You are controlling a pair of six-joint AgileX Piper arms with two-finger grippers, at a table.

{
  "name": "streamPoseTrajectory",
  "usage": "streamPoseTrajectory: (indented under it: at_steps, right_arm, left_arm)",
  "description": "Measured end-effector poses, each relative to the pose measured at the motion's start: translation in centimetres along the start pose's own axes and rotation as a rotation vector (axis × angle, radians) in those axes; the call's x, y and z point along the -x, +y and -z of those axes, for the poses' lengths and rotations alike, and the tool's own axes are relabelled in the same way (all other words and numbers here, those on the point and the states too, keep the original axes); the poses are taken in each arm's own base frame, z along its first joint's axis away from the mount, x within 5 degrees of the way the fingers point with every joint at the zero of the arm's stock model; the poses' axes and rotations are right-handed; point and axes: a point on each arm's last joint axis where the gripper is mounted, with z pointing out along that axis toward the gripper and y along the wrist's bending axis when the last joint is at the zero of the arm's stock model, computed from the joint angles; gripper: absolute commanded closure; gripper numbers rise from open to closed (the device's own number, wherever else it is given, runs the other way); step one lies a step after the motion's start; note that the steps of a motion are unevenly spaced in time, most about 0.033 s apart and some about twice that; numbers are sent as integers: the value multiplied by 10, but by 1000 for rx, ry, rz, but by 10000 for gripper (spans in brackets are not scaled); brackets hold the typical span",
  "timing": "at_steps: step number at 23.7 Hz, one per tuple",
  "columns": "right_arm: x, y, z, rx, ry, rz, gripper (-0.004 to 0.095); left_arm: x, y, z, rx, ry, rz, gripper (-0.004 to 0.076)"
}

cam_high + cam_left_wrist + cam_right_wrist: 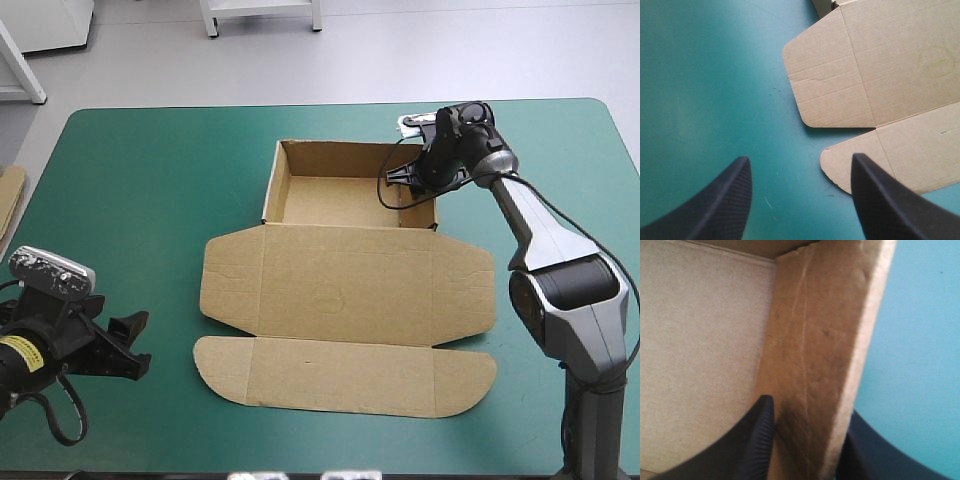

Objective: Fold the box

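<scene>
Box (345, 275) tray wall gripped by right gripper (420, 185).

Bright, even light falls from above. The box (345, 290) casts only a thin, soft shadow on the cover (140, 170); its tray's inner walls lie darker.

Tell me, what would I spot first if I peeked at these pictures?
The big brown cardboard box in the middle of the teal-green table cover: its tray stands open at the far side, the lid flat toward the near edge. Next, the right black-finned gripper, jaws pinching the tray's right wall, and the left black-finned gripper, jaws open, at the near left corner.
</scene>
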Motion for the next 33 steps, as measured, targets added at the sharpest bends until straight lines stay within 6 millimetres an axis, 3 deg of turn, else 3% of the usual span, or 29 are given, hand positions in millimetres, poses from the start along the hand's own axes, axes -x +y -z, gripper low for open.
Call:
streamPoseTrajectory:
  at_steps: [1,9,14,16,18,19,20,21,26,29,33]
  right_arm:
    - [0,-1,0,-8,-1,10,927]
    - [4,-14,3,-164,-28,86,927]
    - [5,-46,6,-287,-5,129,927]
    - [5,-71,9,-348,10,126,927]
    - [3,-113,14,-432,29,102,927]
    - [0,-145,19,-472,43,62,927]
    - [-3,-158,20,-484,50,44,927]
    - [-10,-188,25,-511,69,-12,927]
    - [-47,-281,44,-523,117,-201,927]
    - [-70,-322,54,-492,103,-287,927]
    - [-83,-341,58,-424,69,-338,902]
  left_arm:
    - [0,0,0,0,0,0,301]
    - [1,0,0,-2,-9,1,304]
    - [1,0,0,-2,-10,1,304]
    - [1,0,0,-2,-10,1,304]
    - [1,0,0,-2,-10,1,304]
    - [1,0,0,-3,-11,1,304]
    - [1,0,0,-3,-11,1,304]
    - [1,0,0,-3,-11,1,304]
    - [1,0,0,2,-14,0,304]
    - [1,0,0,2,-13,0,304]
    - [1,0,0,2,-13,0,304]
